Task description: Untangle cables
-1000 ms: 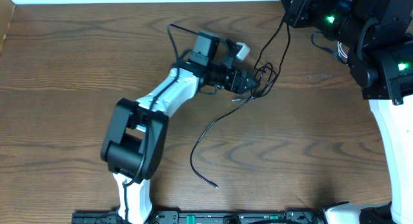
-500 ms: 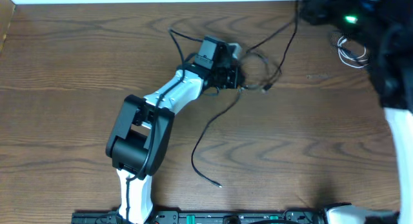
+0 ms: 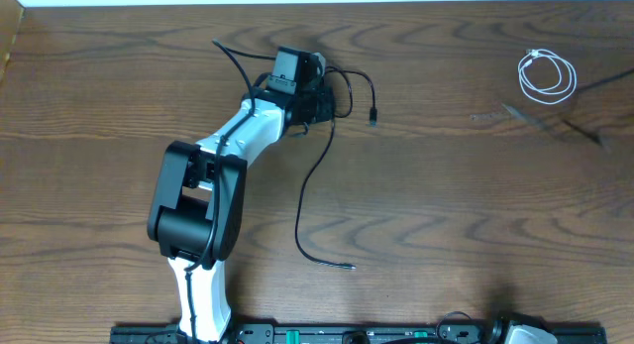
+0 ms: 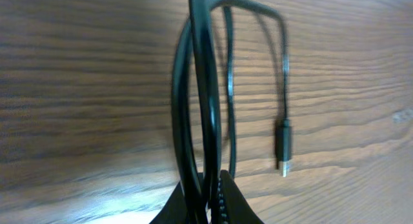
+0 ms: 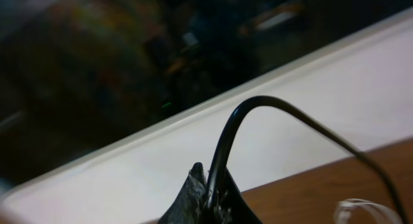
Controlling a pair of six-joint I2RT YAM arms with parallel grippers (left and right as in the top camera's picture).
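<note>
Brown wood-grain table [image 3: 475,215] fills the overhead view. At the bottom edge, left of centre, the left arm [image 3: 198,210] stands on its base and reaches toward the upper middle of the frame. Just right of it, the free end of the black cable [image 3: 305,200] lies in the lower middle. From there the cord runs in a long curve upward to the left gripper [image 3: 319,104]. Its jaws are closed tight on the cable, and the left wrist view shows several strands passing between the fingertips and lying on the wood. Past the grip the cable loops to the right and ends in a small plug [image 3: 374,116], which rests on the table near the gripper but apart from it. Well apart, in the upper right corner, the white cable [image 3: 548,76] lies in a small neat coil, separate from the black one. The right gripper [image 5: 210,199] shows only in its own wrist view. Its fingers are pressed together on a dark cord [image 5: 258,102] that arcs up and away to the lower right; which cord it is I cannot tell. A white wall [image 5: 335,75] stands behind.
</note>
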